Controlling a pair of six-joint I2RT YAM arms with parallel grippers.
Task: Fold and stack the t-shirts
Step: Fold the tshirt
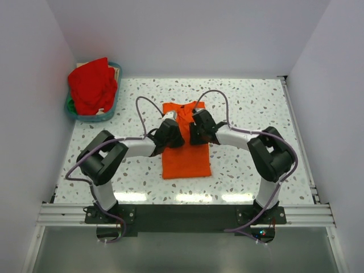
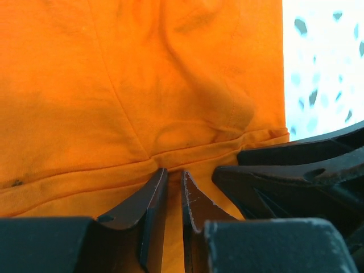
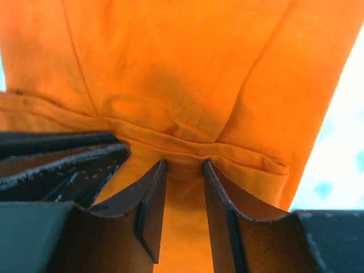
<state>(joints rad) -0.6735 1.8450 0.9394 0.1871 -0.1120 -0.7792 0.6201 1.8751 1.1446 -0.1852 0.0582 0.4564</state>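
Observation:
An orange t-shirt (image 1: 186,156) lies folded into a narrow strip in the middle of the table, its far part raised between the two grippers. My left gripper (image 1: 172,129) is shut on a hem fold of the shirt (image 2: 142,91), its jaws almost together (image 2: 174,173). My right gripper (image 1: 196,128) sits right beside it and is shut on a thicker fold of the same hem (image 3: 187,85), with cloth filling the gap between its jaws (image 3: 185,166). A red t-shirt (image 1: 92,85) lies crumpled in a teal basket (image 1: 85,118) at the far left.
The two grippers are nearly touching: the right one's fingers (image 2: 284,170) show in the left wrist view, and the left one's fingers (image 3: 57,162) show in the right wrist view. White walls close in the speckled table (image 1: 256,108) on three sides.

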